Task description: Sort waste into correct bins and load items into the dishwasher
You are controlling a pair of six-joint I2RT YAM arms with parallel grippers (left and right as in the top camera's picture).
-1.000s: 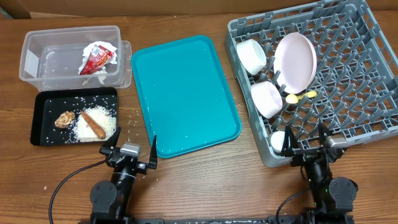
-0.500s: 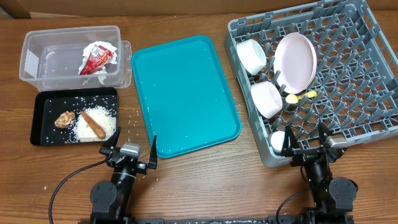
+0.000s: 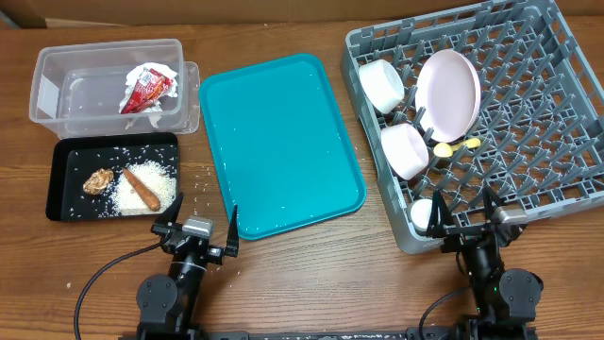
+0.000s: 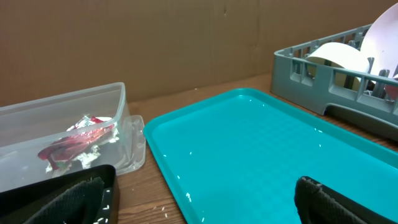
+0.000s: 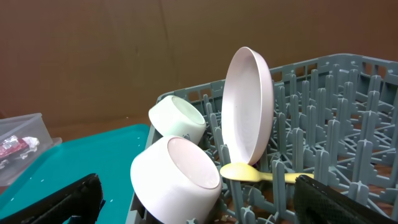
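Observation:
The grey dish rack (image 3: pixel 528 189) at the right holds a white plate (image 3: pixel 449 90) on edge, two white bowls (image 3: pixel 381 83) (image 3: pixel 406 149), a small cup (image 3: pixel 421 212) and a yellow spoon (image 3: pixel 455 146). The clear tub (image 3: pixel 57 71) at the far left holds crumpled paper with a red wrapper (image 3: pixel 148 88). In front of it, the black tray (image 3: pixel 66 156) carries a brown lump (image 3: pixel 97 179), a carrot (image 3: pixel 142 188) and rice (image 3: pixel 162 189). My left gripper (image 3: pixel 196 229) stands open by the teal tray's near corner. My right gripper (image 3: pixel 464 213) stands open at the rack's near edge. Neither holds anything.
A large teal tray (image 3: pixel 283 142) lies between the bins and the rack, with a few rice grains on it. Loose grains (image 3: pixel 200 179) dot the wood between black tray and teal tray. A cardboard wall (image 4: pixel 155 43) stands behind the table.

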